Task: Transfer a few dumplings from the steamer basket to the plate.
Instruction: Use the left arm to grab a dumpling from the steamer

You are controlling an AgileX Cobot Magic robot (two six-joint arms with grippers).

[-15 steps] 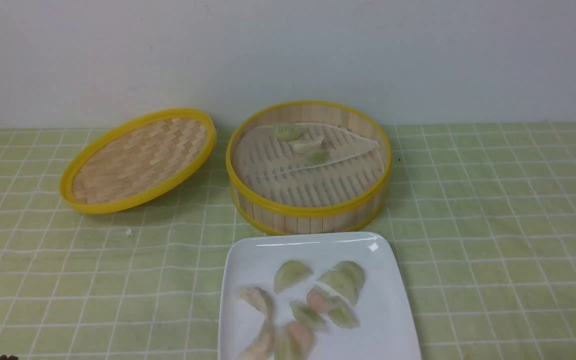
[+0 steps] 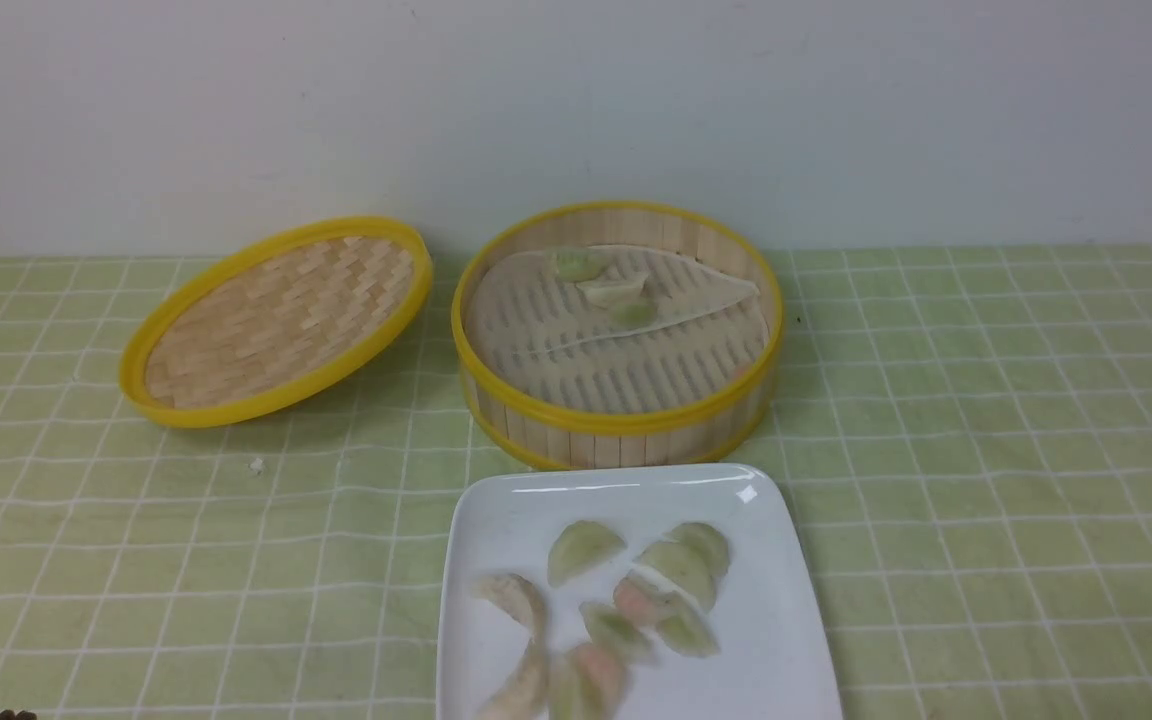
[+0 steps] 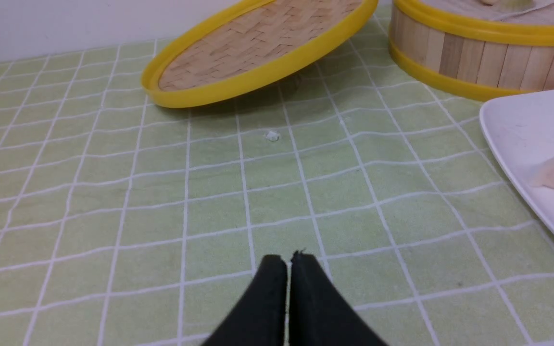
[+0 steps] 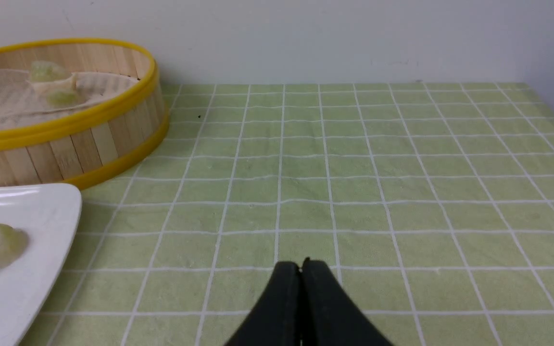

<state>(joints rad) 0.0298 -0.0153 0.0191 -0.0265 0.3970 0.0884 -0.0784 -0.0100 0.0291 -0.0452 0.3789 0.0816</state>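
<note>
The steamer basket (image 2: 616, 415) stands at the table's middle back, with three pale dumplings (image 2: 614, 288) on its whitish liner near the far wall. The white square plate (image 2: 786, 620) lies just in front of it and holds several green and pink-tinted dumplings (image 2: 681, 570). My left gripper (image 3: 288, 262) is shut and empty, low over the cloth to the left of the plate (image 3: 517, 139). My right gripper (image 4: 301, 266) is shut and empty over the cloth to the right of the plate (image 4: 41, 226) and basket (image 4: 108, 139). Neither gripper's fingers show in the front view.
The shallow woven lid (image 2: 276, 320) leans tilted to the left of the basket, also in the left wrist view (image 3: 253, 53). A small white crumb (image 2: 256, 465) lies on the green checked cloth (image 2: 986, 450). A white wall stands behind the table.
</note>
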